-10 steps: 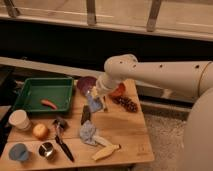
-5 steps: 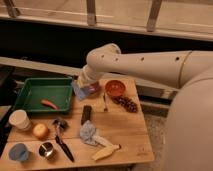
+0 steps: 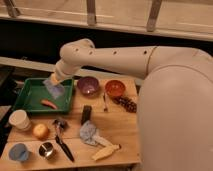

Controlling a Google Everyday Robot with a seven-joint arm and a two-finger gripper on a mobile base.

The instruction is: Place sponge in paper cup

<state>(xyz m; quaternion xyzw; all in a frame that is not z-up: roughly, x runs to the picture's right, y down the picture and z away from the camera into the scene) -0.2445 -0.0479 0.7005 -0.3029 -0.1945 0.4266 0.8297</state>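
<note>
The white paper cup point(image 3: 20, 120) stands upright at the left edge of the wooden table point(image 3: 122, 131), just in front of the green tray point(image 3: 29, 94). My gripper point(image 3: 55, 82) is at the end of the white arm, above the right part of the tray. It is shut on the light blue sponge point(image 3: 54, 88), which hangs below it. The sponge is held in the air, up and to the right of the cup.
A red-orange item point(image 3: 48, 103) lies in the tray. A purple bowl point(image 3: 88, 86), an orange bowl point(image 3: 115, 88), a fork point(image 3: 105, 102), a dark cluster point(image 3: 128, 104), a black block point(image 3: 86, 114), a cloth point(image 3: 89, 133), a banana point(image 3: 105, 152), an orange fruit point(image 3: 40, 131), a blue cup point(image 3: 18, 151) and a metal cup point(image 3: 46, 149) crowd the table.
My gripper has moved left with the sponge, from above the table's middle, past the purple bowl, to over the green tray.
</note>
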